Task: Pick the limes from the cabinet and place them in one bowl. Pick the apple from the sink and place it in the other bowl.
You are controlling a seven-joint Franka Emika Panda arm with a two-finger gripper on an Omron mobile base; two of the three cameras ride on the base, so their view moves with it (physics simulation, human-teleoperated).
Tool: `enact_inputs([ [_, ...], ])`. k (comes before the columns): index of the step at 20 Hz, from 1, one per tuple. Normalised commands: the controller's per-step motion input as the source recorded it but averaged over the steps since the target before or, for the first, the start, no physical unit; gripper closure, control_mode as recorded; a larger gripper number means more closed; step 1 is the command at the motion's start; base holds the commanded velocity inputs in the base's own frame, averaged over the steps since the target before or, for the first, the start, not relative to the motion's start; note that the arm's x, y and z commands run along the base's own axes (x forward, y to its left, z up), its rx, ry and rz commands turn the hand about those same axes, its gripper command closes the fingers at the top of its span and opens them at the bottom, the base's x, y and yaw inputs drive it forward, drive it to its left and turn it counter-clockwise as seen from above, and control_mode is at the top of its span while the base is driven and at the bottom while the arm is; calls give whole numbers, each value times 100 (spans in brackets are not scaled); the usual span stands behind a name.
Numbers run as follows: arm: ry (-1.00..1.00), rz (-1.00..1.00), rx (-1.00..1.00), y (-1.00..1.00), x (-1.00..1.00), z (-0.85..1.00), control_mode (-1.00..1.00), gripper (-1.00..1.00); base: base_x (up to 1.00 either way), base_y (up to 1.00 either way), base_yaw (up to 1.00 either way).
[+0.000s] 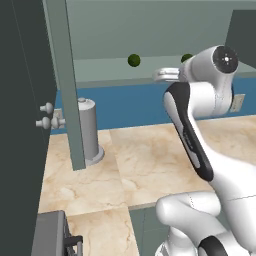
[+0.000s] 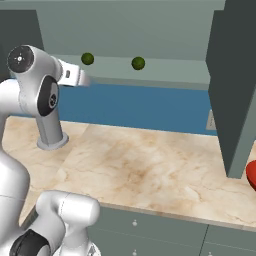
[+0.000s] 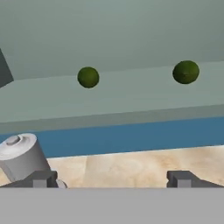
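The gripper (image 3: 111, 179) stands wide and empty, raised level with the cabinet (image 3: 109, 105) shelf to reach in; 2 limes (image 3: 88, 77) sit ahead, well apart.

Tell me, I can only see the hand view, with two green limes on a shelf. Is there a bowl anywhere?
Observer: Yes. A red bowl peeks in at the right edge of the right base view, on the counter just past the open cabinet door.
Operator: Am I close to them?
Observer: The gripper hangs open and empty just below the left lime in the right base view, not touching it.
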Motion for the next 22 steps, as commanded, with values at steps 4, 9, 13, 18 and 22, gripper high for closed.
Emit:
enact_inputs([
  [4, -5, 0, 0, 14, 18, 37, -100, -100, 0, 0, 0],
  [9, 5, 6, -2, 19, 50, 2, -100, -100, 0, 0, 0],
  [13, 0, 4, -3, 7, 62, 1, -100, -100, 0, 0, 0],
  [18, -3, 1, -1, 14, 60, 0, -100, -100, 0, 0, 0],
  [22, 0, 0, -1, 19, 60, 0, -100, -100, 0, 0, 0],
])
